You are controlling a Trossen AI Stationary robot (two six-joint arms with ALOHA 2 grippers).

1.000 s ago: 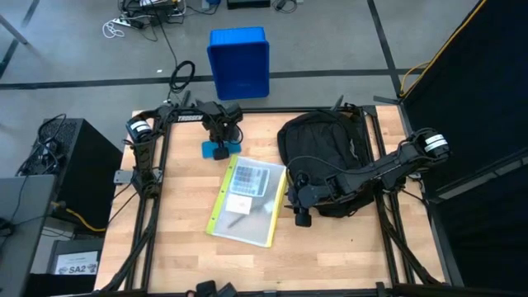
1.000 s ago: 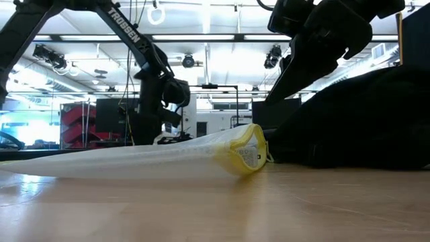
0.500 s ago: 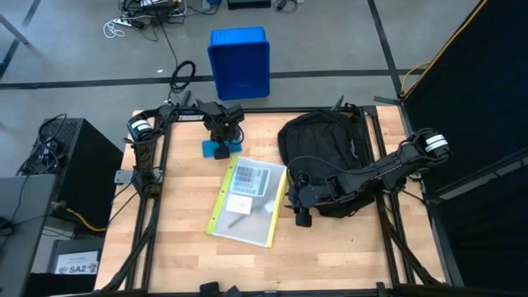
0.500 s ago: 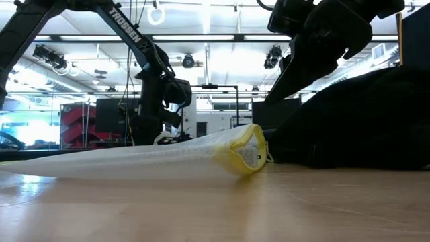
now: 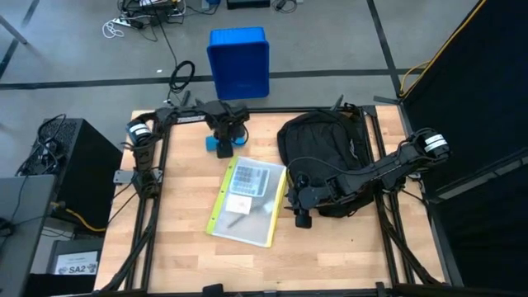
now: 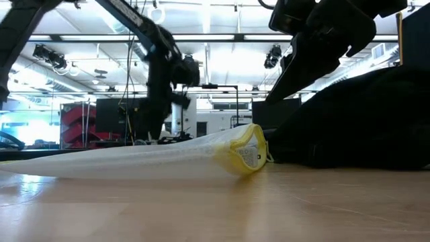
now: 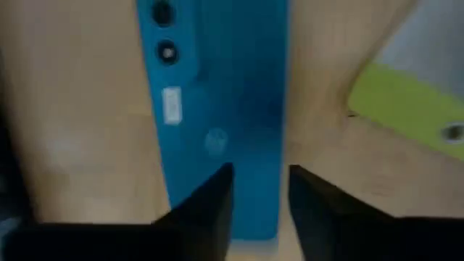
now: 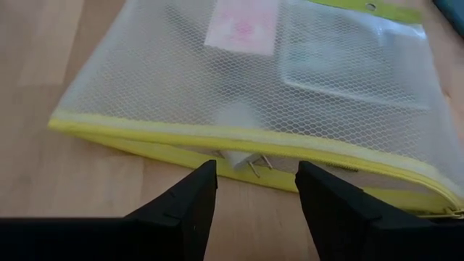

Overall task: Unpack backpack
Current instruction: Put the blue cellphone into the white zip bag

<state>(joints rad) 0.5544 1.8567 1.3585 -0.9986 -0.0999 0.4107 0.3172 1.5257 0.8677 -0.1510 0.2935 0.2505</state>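
Observation:
The black backpack [image 5: 323,148] lies on the table's far right part. A clear mesh pouch with yellow edging [image 5: 247,202] lies flat beside it at mid-table. Its yellow end [image 6: 247,153] shows in the low view. A flat blue slab [image 7: 217,94] lies on the wood near the far left edge. My left gripper [image 7: 261,196] hangs above the slab's end, pointing down, its fingers a narrow gap apart with nothing between them. My right gripper [image 8: 255,206] is open and slants down just off the pouch's yellow edge [image 8: 217,138], in front of the backpack.
A blue plastic bin [image 5: 239,62] stands on the floor beyond the table's far edge. Bare wood [image 5: 190,247] lies along the near side and the left of the pouch. A black frame [image 5: 157,198] borders the table.
My left gripper has risen above the blue slab and drifted slightly toward the table's right. The slab has stayed on the table. The pouch and the backpack have not moved.

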